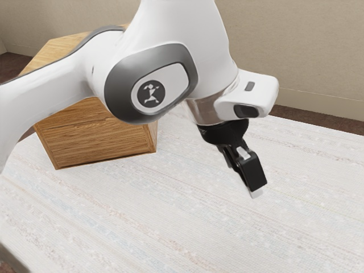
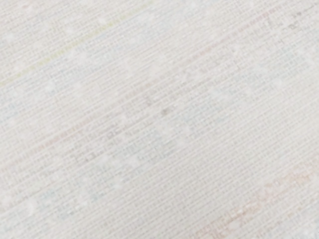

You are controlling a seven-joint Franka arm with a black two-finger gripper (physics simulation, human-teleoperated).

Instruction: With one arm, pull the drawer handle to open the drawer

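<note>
My claw [image 1: 257,191] is hanging just above the pale woven bench [image 1: 170,227], tilted, and I cannot tell if it is apart or together. The wooden drawer cabinet [image 1: 96,136] is sitting farther back, behind my arm [image 1: 85,79], well apart from the claw.

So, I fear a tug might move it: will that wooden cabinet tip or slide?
The wooden cabinet looks squat and broad-based, so it probably won't tip. It sits flat on the woven tabletop, whose texture may resist sliding. Its wood-grain panels suggest stiffness.
</note>
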